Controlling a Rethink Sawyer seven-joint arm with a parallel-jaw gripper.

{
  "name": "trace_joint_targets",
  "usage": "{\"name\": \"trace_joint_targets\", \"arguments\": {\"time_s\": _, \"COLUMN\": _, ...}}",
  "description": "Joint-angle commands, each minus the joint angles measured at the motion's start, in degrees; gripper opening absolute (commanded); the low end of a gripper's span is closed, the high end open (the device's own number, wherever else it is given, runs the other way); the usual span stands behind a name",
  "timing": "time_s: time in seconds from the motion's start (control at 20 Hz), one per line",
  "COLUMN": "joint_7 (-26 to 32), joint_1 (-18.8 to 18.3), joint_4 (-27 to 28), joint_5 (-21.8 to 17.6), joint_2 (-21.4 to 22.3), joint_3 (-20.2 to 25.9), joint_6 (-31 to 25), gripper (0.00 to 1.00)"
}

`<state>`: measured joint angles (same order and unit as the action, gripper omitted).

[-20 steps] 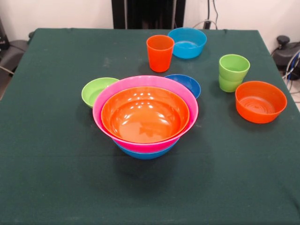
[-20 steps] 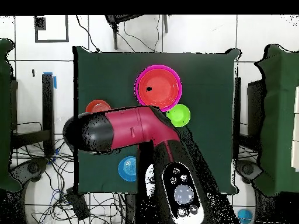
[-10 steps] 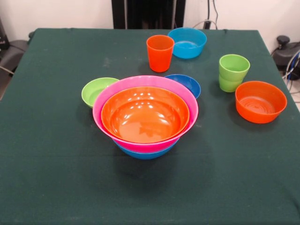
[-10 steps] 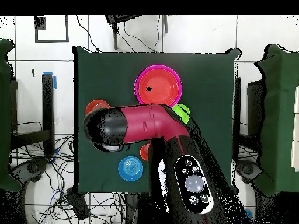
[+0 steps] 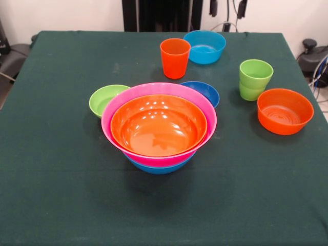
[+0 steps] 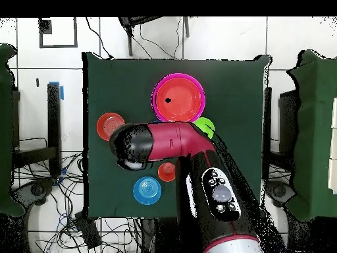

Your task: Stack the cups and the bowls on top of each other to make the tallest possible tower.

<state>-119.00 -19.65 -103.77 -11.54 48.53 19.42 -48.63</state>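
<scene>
A: Covering most of the view is the green table (image 5: pixel 46 195). Tower?
B: Mid-table. Tower (image 5: pixel 159 128): orange bowl in pink, blue rim under.
A: Other bowls?
B: Orange bowl (image 5: pixel 285 110) at right edge, light blue bowl (image 5: pixel 205 46) at back, green bowl (image 5: pixel 105 99) & dark blue bowl (image 5: pixel 203 92) touching tower.
A: Cups?
B: Orange cup (image 5: pixel 175 57) by light blue bowl; green cups (image 5: pixel 254 79) nested.
A: Gripper?
B: Gripper (image 5: pixel 227 7): two tips apart at top edge, holding nothing.
</scene>
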Motion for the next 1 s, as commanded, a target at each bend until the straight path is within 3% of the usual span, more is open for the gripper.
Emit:
{"name": "trace_joint_targets", "arguments": {"time_s": 0.05, "joint_7": -3.3, "joint_1": 2.0, "joint_4": 0.7, "joint_5": -6.9, "joint_2": -6.1, "joint_3": -3.0, "joint_6": 6.9, "gripper": 1.00}}
{"name": "trace_joint_targets", "arguments": {"time_s": 0.65, "joint_7": -2.0, "joint_1": 2.9, "joint_4": 1.1, "joint_5": -7.5, "joint_2": -9.7, "joint_3": -3.3, "joint_6": 11.8, "gripper": 1.00}}
{"name": "trace_joint_targets", "arguments": {"time_s": 1.0, "joint_7": -6.3, "joint_1": 6.8, "joint_4": 0.5, "joint_5": -4.8, "joint_2": -9.2, "joint_3": -4.0, "joint_6": 13.1, "gripper": 1.00}}
